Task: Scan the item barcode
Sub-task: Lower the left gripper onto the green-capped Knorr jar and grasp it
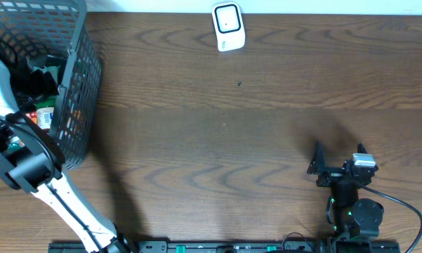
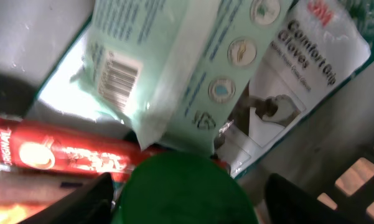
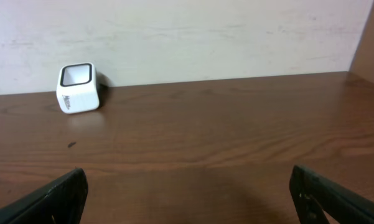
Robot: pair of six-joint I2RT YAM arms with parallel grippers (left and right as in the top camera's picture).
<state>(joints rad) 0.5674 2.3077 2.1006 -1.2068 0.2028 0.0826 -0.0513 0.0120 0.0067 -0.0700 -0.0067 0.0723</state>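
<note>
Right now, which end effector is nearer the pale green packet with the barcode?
Left. The left end effector is down inside the basket, close over the pale green packet. The right end effector hangs over the table, far off on the opposite side.

Dark wooden table (image 1: pixel 232 140), pale wall (image 3: pixel 205 37)

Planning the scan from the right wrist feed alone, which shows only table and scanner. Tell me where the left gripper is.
Observer: The left gripper is inside the grey mesh basket at the table's left end.
Operator: Name what it faces.
Observer: A pale green packet, barcode facing the camera.
Operator: List the rest.
Observer: A 3M gloves pack, a red packet, and a dark green round thing between the fingers.
</note>
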